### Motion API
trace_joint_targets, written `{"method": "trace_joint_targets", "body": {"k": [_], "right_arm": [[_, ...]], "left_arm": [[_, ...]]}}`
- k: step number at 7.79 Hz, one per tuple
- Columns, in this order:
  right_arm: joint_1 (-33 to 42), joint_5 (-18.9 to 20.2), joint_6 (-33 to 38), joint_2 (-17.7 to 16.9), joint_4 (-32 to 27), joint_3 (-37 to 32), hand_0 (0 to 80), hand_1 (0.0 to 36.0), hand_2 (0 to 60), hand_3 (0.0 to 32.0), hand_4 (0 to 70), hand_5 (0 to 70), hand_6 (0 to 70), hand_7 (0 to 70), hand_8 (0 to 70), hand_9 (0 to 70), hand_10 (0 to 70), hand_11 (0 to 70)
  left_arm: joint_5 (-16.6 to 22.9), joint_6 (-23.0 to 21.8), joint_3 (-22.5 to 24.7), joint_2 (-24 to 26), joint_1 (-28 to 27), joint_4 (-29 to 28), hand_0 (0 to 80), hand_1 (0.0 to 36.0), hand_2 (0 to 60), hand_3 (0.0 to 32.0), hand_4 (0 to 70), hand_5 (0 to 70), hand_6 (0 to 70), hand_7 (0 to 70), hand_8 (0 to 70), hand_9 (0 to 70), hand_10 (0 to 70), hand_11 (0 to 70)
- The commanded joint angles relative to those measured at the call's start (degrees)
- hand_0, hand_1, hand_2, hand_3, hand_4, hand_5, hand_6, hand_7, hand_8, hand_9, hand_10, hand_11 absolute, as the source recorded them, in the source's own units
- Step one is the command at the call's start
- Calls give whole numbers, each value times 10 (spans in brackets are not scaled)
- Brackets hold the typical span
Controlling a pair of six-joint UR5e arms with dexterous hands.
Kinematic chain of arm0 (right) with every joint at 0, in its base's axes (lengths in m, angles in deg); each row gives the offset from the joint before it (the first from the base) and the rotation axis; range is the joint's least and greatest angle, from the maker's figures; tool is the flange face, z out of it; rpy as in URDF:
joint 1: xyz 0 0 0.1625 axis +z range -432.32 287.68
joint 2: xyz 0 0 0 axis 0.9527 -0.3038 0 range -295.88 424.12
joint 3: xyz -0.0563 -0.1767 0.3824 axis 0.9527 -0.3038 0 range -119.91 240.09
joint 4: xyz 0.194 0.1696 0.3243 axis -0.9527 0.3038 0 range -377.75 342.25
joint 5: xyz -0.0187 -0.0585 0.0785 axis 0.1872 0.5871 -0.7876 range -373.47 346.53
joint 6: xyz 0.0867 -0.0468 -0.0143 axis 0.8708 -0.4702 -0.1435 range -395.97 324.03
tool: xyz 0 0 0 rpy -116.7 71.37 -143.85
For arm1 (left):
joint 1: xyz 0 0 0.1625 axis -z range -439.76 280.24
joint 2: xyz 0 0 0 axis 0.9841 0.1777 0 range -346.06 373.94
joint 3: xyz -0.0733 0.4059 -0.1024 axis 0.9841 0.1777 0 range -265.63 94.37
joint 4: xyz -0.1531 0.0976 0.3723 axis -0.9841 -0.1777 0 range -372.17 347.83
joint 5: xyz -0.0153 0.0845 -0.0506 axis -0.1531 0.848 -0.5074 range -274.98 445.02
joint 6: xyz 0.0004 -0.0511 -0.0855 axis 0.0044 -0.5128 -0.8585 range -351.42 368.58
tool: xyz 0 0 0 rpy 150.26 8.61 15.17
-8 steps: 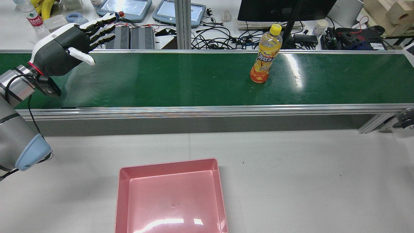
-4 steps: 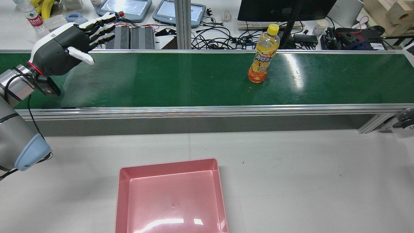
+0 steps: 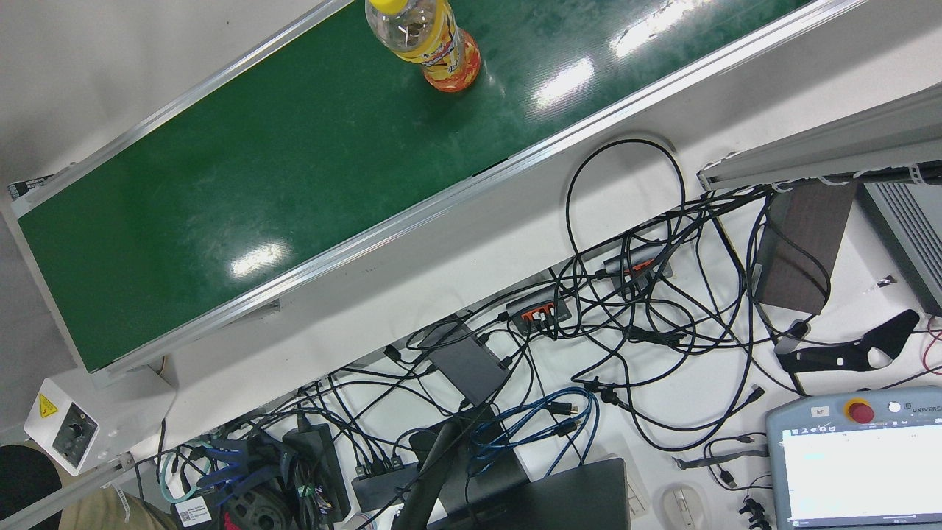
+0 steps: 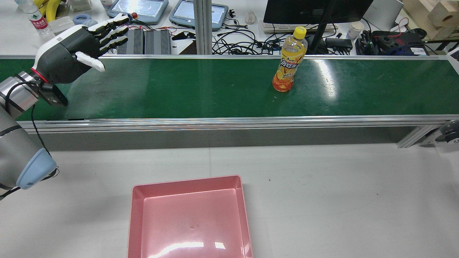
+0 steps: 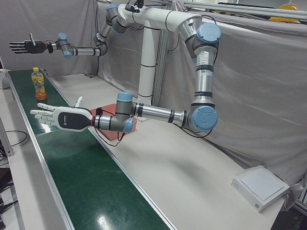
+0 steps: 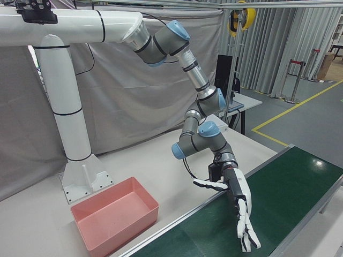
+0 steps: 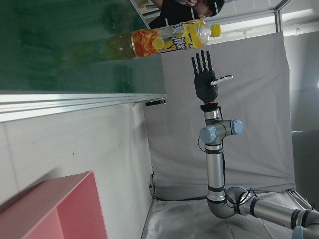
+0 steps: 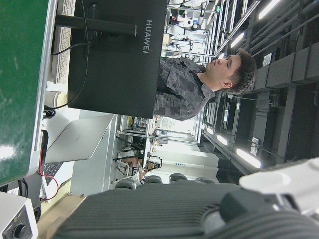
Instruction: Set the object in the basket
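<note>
An orange drink bottle (image 4: 287, 68) with a yellow cap stands upright on the green conveyor belt (image 4: 179, 89), right of centre in the rear view. The bottle (image 3: 430, 40) also shows in the front view, and the bottle (image 7: 169, 39) lies across the left hand view. My left hand (image 4: 71, 53) hovers open over the belt's left end, fingers spread, far from the bottle. From the corner cameras the left hand (image 5: 62, 117) (image 6: 238, 201) is well above the belt. My right hand (image 5: 24, 46) is raised open beyond the bottle (image 5: 38, 85). The pink basket (image 4: 186, 182) sits empty on the white table.
An aluminium rail (image 4: 229, 122) borders the belt on the table side. Beyond the belt are a monitor (image 4: 315, 10), tangled cables (image 4: 244, 43) and teach pendants (image 4: 140, 9). A white box (image 5: 261, 187) lies at the table's far end. A person (image 8: 199, 79) stands behind the monitor.
The bottle has slid a little to the left along the belt. The left hand has stayed in place, still open.
</note>
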Motion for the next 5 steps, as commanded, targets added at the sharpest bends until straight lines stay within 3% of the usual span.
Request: {"method": "trace_joint_targets", "body": {"k": [1,5], "right_arm": [[0,0,-1,0,0,-2,0,0,0,0,0,0,0,0,0,0,0,0],[0,0,0,0,0,0,0,0,0,0,0,0,0,0,0,0,0,0]], "left_arm": [[0,1,1,1,0,0,524,68,0,16,153,102,0,0,64,72,63,103],[1,6,-1,-1,-2,8,525,68,0,2,160,111,9,0,67,75,61,100]]}}
